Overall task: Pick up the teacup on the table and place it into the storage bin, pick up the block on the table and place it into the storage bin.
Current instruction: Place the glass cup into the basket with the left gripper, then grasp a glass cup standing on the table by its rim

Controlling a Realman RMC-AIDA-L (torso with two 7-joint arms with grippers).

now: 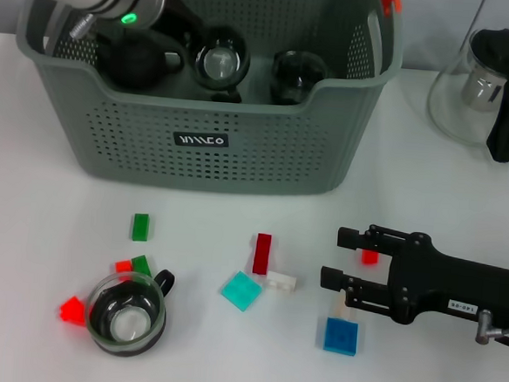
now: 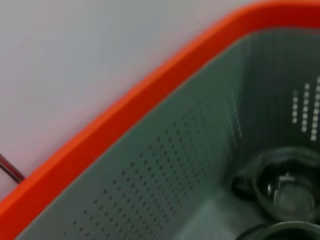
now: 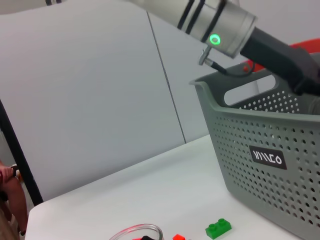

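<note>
The storage bin [image 1: 205, 144] stands at the far side of the counter [image 1: 40, 255], and two dark glass teacups [image 1: 224, 62] are seen inside it, side by side. The left gripper [image 1: 173, 41] is reached down into the bin beside the nearer-left cup; whether its fingers are spread or pressed together cannot be told. In front of the bin, toward its left corner, another teacup [image 1: 126, 314] is set upright on the counter, with small red and green blocks [image 1: 140, 227] touching or just beside it. Before the bin's middle, a dark red block [image 1: 261, 254], a white block [image 1: 280, 281] and a teal block [image 1: 241, 291] are clustered. The right gripper [image 1: 341, 258] is held low in front of the bin's right corner, its fingers spread, with a blue block [image 1: 340, 336] just beside it. A glass pot [image 1: 484, 89] is placed right of the bin.
</note>
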